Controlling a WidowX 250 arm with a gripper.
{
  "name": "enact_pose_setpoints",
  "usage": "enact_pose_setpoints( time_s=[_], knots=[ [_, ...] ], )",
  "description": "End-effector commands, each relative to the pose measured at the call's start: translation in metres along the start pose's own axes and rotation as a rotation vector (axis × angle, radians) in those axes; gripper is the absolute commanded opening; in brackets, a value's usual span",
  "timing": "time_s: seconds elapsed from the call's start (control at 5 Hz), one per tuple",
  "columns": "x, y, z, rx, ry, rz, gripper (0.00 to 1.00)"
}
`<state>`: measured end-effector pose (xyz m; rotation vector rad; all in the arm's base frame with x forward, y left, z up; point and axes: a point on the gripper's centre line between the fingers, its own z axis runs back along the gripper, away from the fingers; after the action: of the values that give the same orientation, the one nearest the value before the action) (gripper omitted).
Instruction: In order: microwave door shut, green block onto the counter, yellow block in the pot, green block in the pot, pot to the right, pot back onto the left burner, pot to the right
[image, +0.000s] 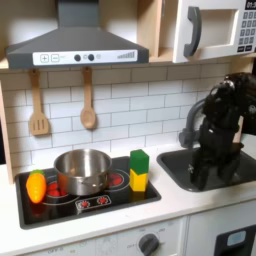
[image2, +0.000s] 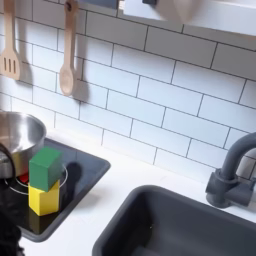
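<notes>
While the green block (image: 139, 160) sits squarely on top of the yellow block (image: 138, 180), the two small cubes form a short stack on the black cooktop (image: 95, 206), near its right edge in the first exterior view and just beside the pot (image: 82, 171). Both cubes are bright and plain-faced, of equal width, the green one slightly paler on its top face; in the second exterior view the green block (image2: 45, 167) and yellow block (image2: 42, 198) stand the same way, with the pot's (image2: 17, 135) rim close behind them. That pot is round, shiny steel with straight sides and no lid, resting between the left and right burners. An orange-and-green toy vegetable (image: 36, 186) lies at the cooktop's left edge. The pale surface (image: 190, 202) surrounds cooktop and dark sink (image: 205, 170). Up at the top right, the microwave door (image: 203, 30) is white with a pale window and curved grey handle, lying flush with its frame. The black arm hangs over the sink, well apart from the blocks; its claw (image: 207, 172) is blurred, so I cannot tell how far it gapes.
</notes>
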<state>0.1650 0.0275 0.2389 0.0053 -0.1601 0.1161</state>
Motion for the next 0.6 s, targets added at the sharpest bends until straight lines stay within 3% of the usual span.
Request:
enact_pose_setpoints(
  time_s=[0.0, 0.4],
  knots=[
    [0.041, 0.024, 0.002, 0.024, -0.062, 0.055, 0.00],
    [0.069, 0.035, 0.024, 0.025, -0.168, 0.078, 0.00]
  ],
)
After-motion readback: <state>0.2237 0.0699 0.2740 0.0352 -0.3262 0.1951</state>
